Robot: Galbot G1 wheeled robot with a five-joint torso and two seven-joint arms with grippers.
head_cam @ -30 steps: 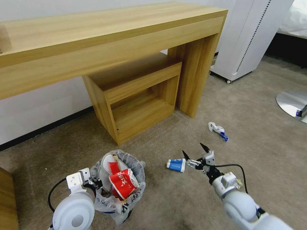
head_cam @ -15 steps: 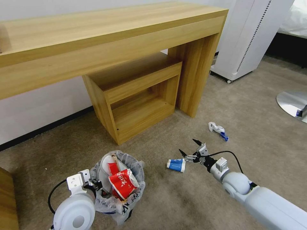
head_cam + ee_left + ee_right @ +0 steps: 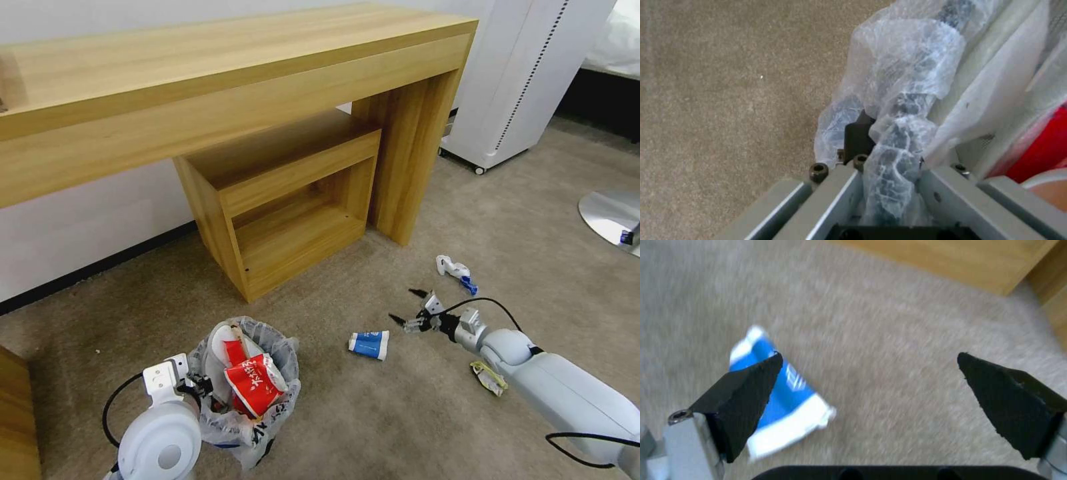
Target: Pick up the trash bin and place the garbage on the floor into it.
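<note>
The trash bin, black with a crinkly white bag, sits low at the left over the floor. It holds a red-white carton and a white slipper. My left gripper is shut on the bin's bag-covered rim, which runs between its fingers. A blue-white packet lies on the carpet. My right gripper hangs open just right of it, low over the floor. In the right wrist view the packet lies partly behind one fingertip of the right gripper.
A white and blue piece of litter lies beyond the right gripper. A crumpled yellowish wrapper rests beside the right forearm. The wooden desk and its open cubby stand behind, a white appliance and a metal chair base to the right.
My right arm has sunk lower and stretched flatter over the carpet, its open gripper staying beside the blue-white packet. The yellowish wrapper now shows beside it. The left gripper and bin have not moved.
</note>
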